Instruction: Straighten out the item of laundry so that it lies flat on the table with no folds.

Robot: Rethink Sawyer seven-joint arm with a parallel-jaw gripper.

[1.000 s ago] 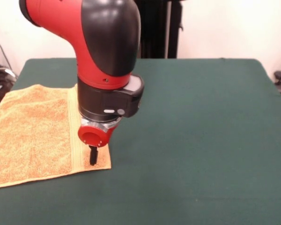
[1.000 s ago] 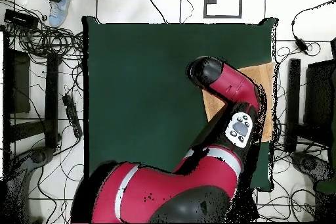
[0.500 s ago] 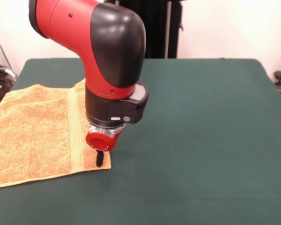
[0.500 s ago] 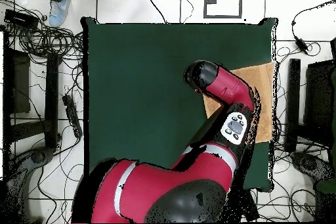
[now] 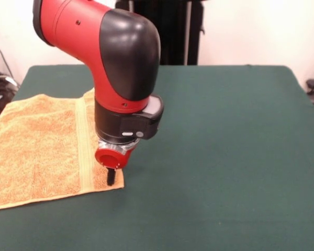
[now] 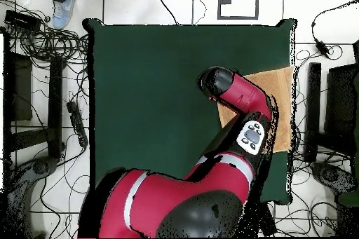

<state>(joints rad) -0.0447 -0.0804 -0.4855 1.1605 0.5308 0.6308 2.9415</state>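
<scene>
Starting at the left of the front view: the towel [image 5: 39, 149] sits at the left end of the counter [image 5: 225, 157], its left edge running up to the counter's edge. It's an orange-tan terry square, nubby and matte, with a flatter woven ribbed band near its right edge. To me it looks pretty much spread out already, no obvious fold on the part I can see, though the arm hides the strip along its right side, so I wouldn't call it done. What's left is likely just checking that covered edge and corner.

Moving right, the claw [image 5: 111, 178] is down on the towel's near right corner, just outside the band. Only a dark tip shows under the red wrist (so honestly I cannot tell whether it's clenched on cloth or let go).

Further right is just dark green cloth covering the counter, smooth and way bigger than the towel.
</scene>
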